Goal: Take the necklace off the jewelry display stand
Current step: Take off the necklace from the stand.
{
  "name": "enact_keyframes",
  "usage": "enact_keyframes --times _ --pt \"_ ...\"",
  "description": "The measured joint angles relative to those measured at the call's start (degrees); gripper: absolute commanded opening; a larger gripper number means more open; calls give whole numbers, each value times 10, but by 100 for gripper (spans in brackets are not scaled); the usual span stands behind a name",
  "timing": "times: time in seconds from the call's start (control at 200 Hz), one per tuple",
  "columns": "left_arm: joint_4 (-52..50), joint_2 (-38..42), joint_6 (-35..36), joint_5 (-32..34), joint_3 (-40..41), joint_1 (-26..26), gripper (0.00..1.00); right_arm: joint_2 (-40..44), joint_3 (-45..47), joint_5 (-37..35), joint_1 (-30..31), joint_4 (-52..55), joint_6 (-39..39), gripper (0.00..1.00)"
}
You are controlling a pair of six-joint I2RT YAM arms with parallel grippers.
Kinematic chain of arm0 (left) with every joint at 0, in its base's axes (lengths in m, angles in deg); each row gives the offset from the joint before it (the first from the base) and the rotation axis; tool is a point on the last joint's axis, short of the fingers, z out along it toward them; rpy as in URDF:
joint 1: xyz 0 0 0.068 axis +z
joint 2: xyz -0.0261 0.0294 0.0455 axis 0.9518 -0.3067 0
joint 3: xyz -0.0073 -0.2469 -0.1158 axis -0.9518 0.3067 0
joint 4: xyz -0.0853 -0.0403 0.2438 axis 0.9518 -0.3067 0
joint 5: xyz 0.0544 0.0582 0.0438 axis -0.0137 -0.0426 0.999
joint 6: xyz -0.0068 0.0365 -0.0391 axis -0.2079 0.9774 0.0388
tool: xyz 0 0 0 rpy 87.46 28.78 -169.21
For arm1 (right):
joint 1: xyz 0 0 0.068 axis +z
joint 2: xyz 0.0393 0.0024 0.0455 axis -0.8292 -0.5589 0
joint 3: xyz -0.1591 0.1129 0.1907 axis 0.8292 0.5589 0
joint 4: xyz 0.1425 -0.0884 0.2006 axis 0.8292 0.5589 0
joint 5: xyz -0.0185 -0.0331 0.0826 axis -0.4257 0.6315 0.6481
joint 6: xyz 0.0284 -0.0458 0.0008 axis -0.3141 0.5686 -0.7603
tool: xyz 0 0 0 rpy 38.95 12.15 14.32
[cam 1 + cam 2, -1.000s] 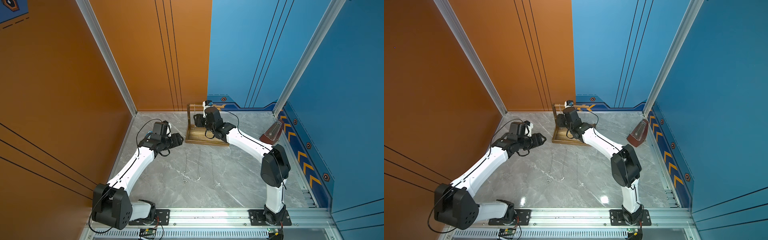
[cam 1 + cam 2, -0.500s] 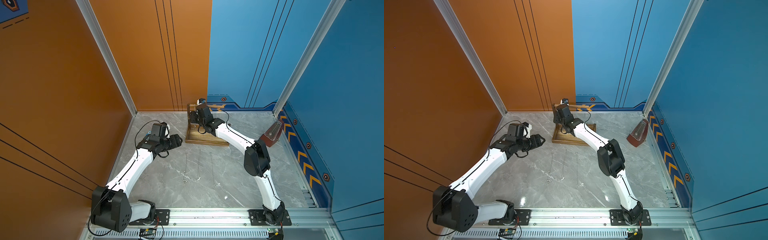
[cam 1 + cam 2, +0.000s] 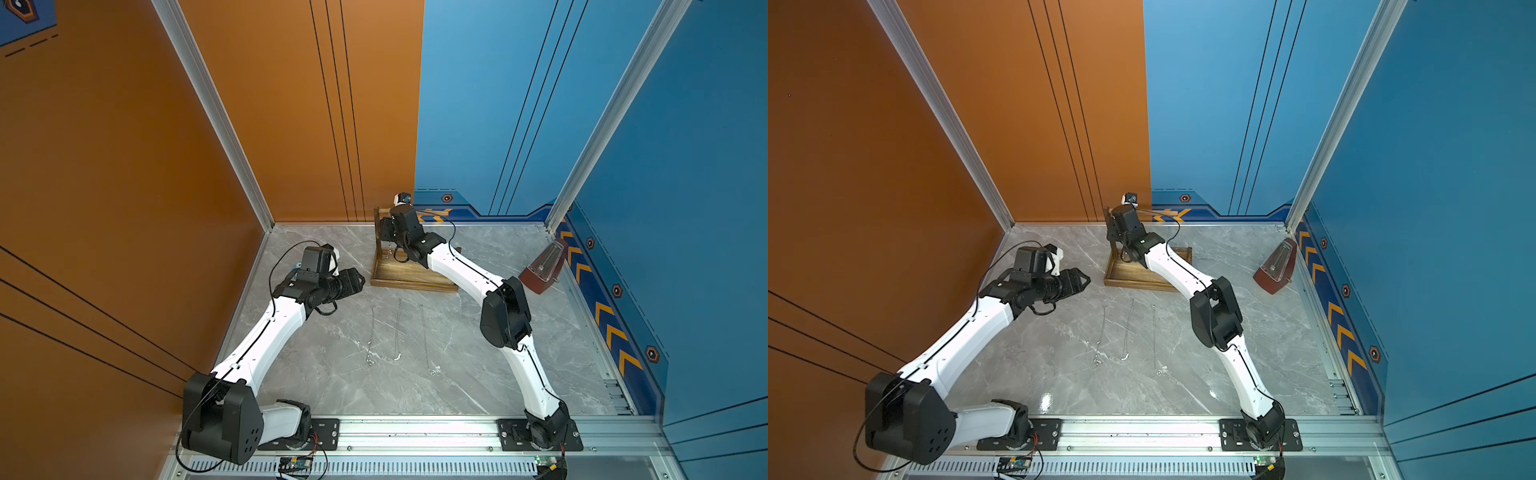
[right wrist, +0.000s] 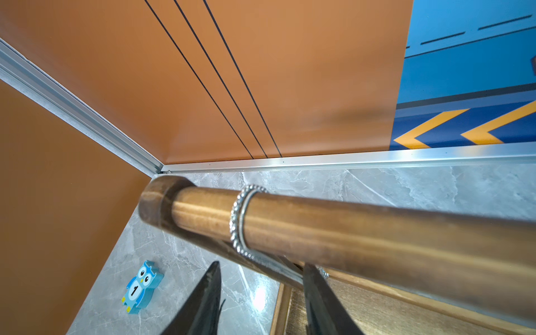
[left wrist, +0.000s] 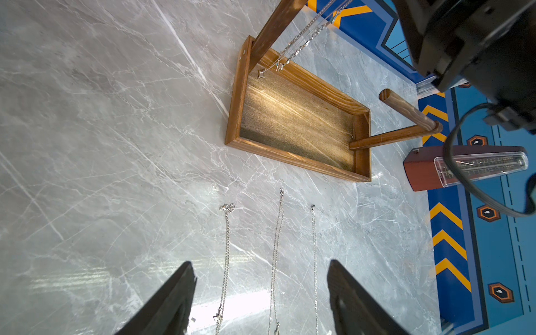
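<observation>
Necklace (image 4: 240, 220) loops over the top rod (image 4: 362, 232) of the jewelry display stand (image 3: 415, 277), upper centre in both top views. Right gripper (image 4: 262, 264) sits just below the rod, jaws apart by the hanging strands. Left gripper (image 5: 260, 262), jaws spread, hovers above the desk (image 3: 478, 374).

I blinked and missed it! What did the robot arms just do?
The right arm swung along the top rod of the jewelry display stand toward the orange wall, elbow pulling in. Its right gripper now sits under the rod beside the hanging necklace, jaws apart, nothing grabbed. The left arm, its open left gripper, the three necklaces on the table and the metronome stayed put.
</observation>
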Motion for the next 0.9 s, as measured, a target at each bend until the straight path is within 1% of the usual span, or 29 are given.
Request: enact_keyframes --times 0.17,0.235,0.415,0.485,0.565,0.701,0.776,0.901 --pt "0 0 0 -4 0 0 74 -4 -12 -6 -3 2 -2 41" --pt "0 0 0 -6 0 0 74 -4 -17 -9 -4 2 -1 37" --pt "0 0 0 -10 0 2 74 -10 -40 -10 -7 6 -6 33" --pt "0 0 0 -11 0 3 74 -16 -51 -10 -7 8 -7 29" --pt "0 0 0 -12 0 3 74 -26 -63 -10 -9 11 -9 27" --pt "0 0 0 -13 0 3 74 -38 -71 -9 -12 13 -10 17" --pt "0 0 0 -13 0 3 74 -39 -72 -7 -12 21 -12 14" --pt "0 0 -1 -13 0 3 74 -39 -77 -5 -14 27 -14 4"
